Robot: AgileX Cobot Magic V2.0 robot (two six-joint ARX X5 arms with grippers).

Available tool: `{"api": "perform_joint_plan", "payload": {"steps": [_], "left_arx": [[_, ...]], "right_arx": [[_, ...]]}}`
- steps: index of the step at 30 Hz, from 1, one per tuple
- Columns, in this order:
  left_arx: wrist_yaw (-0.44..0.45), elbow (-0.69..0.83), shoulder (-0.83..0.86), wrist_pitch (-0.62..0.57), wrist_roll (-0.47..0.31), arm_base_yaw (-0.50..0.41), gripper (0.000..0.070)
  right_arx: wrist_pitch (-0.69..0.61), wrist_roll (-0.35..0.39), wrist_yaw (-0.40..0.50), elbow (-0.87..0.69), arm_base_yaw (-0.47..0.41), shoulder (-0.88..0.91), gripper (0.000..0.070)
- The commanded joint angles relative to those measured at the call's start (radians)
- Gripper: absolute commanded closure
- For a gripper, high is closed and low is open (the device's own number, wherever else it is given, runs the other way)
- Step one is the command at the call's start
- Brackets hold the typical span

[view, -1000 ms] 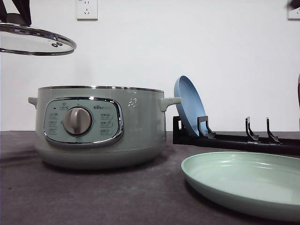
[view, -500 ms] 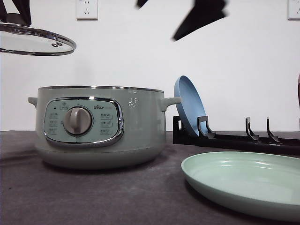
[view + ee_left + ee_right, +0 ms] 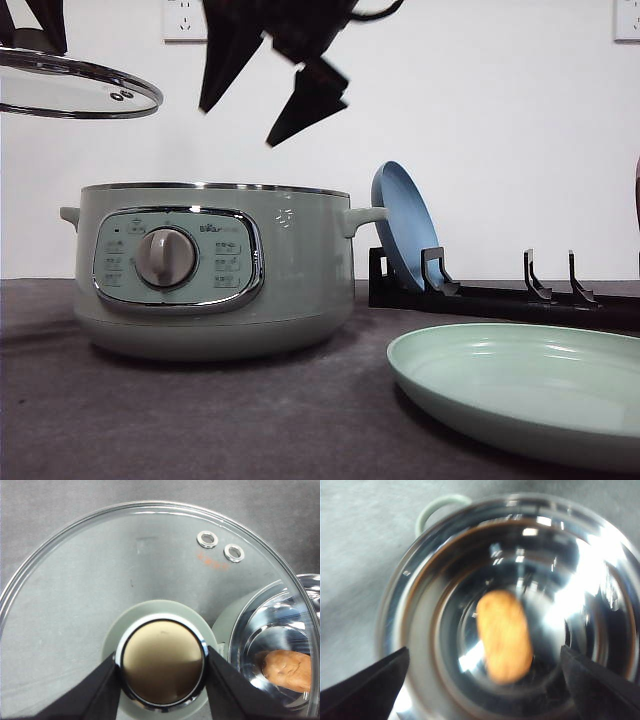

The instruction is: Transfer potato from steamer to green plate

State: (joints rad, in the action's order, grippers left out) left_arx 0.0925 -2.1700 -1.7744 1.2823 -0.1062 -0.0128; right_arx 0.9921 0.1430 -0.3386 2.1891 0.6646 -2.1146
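Right fingers point(image 3: 255, 105) hang spread wide above the steamer point(image 3: 215, 270), potato point(image 3: 503, 636) inside; left fingers point(image 3: 160, 680) hold the lid point(image 3: 100, 590) at ten o'clock.

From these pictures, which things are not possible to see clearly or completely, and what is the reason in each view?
- Front view: the potato is hidden by the steamer wall.
- Front view: the green plate and glass lid are cut off by the frame edges.
- Front view: the steamer's panel labels are too small to read.
- Right wrist view: motion blur hides the potato's skin detail.
- Left wrist view: the steamer is cut off by the edge.
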Motion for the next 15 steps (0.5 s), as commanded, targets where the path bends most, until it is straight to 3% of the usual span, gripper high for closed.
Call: {"api": "perform_joint_plan", "payload": {"steps": [1, 6, 15], "left_arx": [[0.008, -0.047, 0.018, -0.040, -0.005, -0.002, 0.0700], [0.008, -0.047, 0.018, -0.040, -0.006, -0.002, 0.0700], [0.008, -0.047, 0.018, -0.040, -0.006, -0.002, 0.0700]], "right_arx": [[-0.003, 0.055, 0.000, 0.051, 0.019, -0.052, 0.0106], [-0.018, 0.138, 0.029, 0.062, 0.032, -0.108, 0.0106], [-0.029, 0.185, 0.057, 0.062, 0.033, -0.175, 0.0106]]}}
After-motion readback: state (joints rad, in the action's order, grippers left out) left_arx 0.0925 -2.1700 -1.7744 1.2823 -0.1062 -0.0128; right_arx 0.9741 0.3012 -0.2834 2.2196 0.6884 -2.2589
